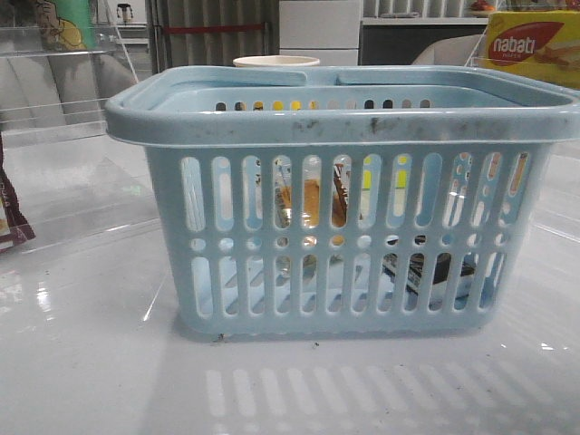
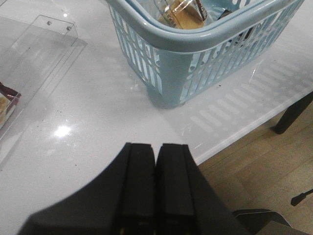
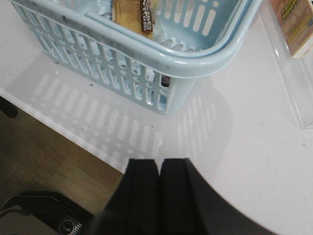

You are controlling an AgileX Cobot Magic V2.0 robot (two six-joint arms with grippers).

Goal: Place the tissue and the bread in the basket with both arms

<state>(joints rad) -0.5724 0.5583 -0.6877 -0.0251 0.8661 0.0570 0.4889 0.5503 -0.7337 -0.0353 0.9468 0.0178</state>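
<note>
We see the white bench (image 1: pixel 91 381) carrying the basket (image 1: pixel 344 122), a light blue slotted one with a scuffed rim, standing at its middle. Both task things lie inside it. The bread (image 3: pixel 128 14) in its clear bag rests on the basket floor, its dark label band showing white characters we cannot read. Through the front slots the bread shows golden toward the left half, and the tissue (image 1: pixel 435 272), whitish with black parts, lies low toward the right half.

The left pincer (image 2: pixel 156 181) is closed with its black fingers pressed together, holding nothing and hanging above bare bench, apart from a basket corner. The right pincer (image 3: pixel 159 191) is likewise closed and empty, above the bench edge near another corner of the basket, touching nothing.

Around these, a yellow-and-red box (image 1: pixel 533 47) reading "nabati" stands behind the basket on the right. A clear acrylic stand (image 2: pixel 39 54) sits on the left side of the bench, with a dark brown packet (image 1: pixel 11 213) at its edge. A pale cup rim (image 1: pixel 276 62) shows just behind the basket.
</note>
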